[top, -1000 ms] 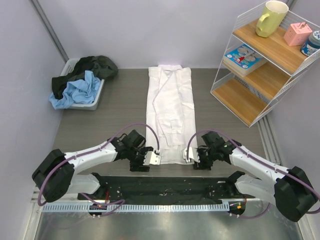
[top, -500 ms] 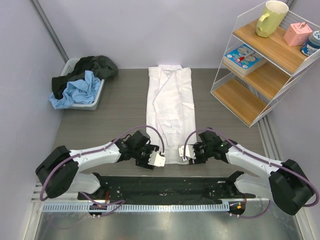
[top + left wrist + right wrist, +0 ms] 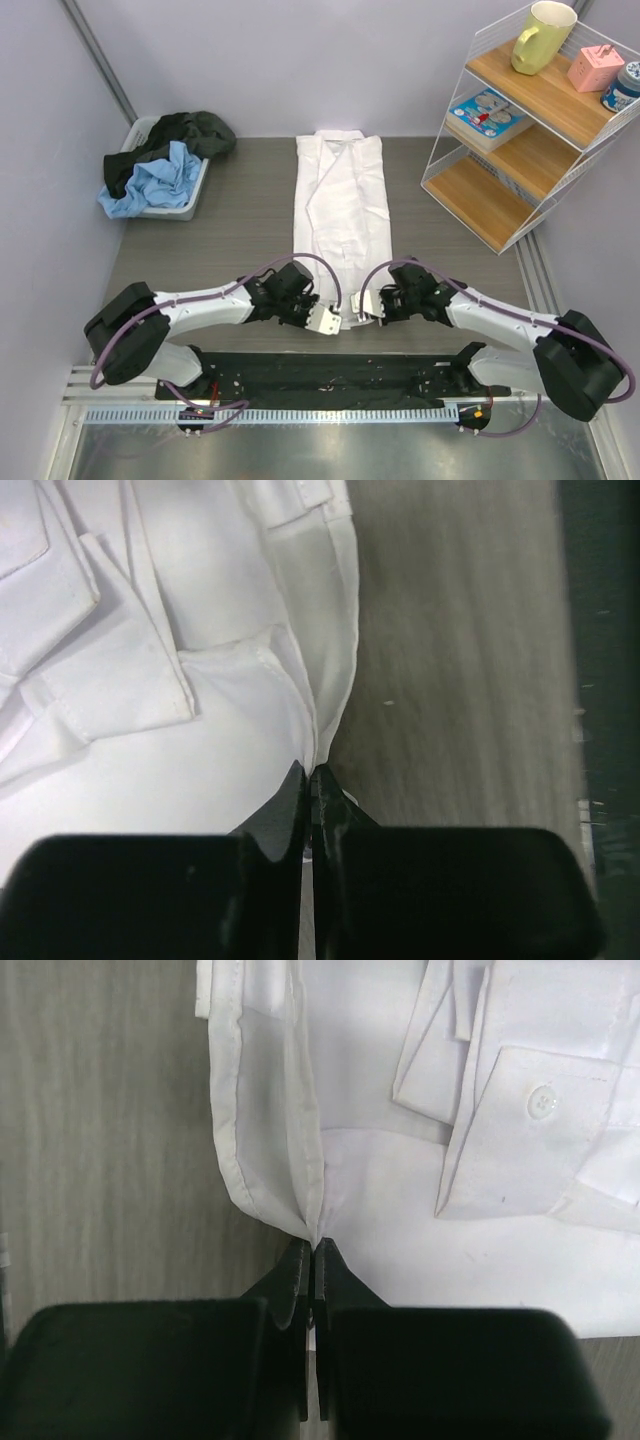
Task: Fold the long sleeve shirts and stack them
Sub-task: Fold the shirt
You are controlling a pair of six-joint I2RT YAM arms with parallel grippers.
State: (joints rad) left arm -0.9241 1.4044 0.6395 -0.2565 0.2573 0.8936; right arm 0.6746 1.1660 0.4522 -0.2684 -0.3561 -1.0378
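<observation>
Top and wrist views of the tabletop (image 3: 230, 240), read left to right. At the far left corner a shallow bin (image 3: 178, 211) holds a crumpled dark garment (image 3: 185, 135) and a crumpled light blue garment (image 3: 150, 185). At the centre lies the white long sleeve shirt (image 3: 340, 220), folded lengthwise into a long narrow strip; its collar points to the far wall and its hem lies toward the arm bases. The left gripper (image 3: 323, 320) meets the near left corner of this strip. In the left wrist view the left gripper (image 3: 308, 780) has its fingers pressed together on the hem edge of the white long sleeve shirt (image 3: 150, 630), with layered cloth folds to one side and bare tabletop (image 3: 460, 660) to the other. The right gripper (image 3: 362, 305) meets the near right corner. In the right wrist view the right gripper (image 3: 311, 1252) likewise pinches a raised fold at the edge of the white long sleeve shirt (image 3: 400, 1200), near a buttoned cuff (image 3: 545, 1110) lying flat on the cloth. The two grippers are near each other, with the hem between them. At the far right stands a wire shelf rack (image 3: 480, 200) with wooden shelves, carrying a yellow-green mug (image 3: 541, 35), a pink box (image 3: 595, 68) and a blue printed box (image 3: 488, 115).
</observation>
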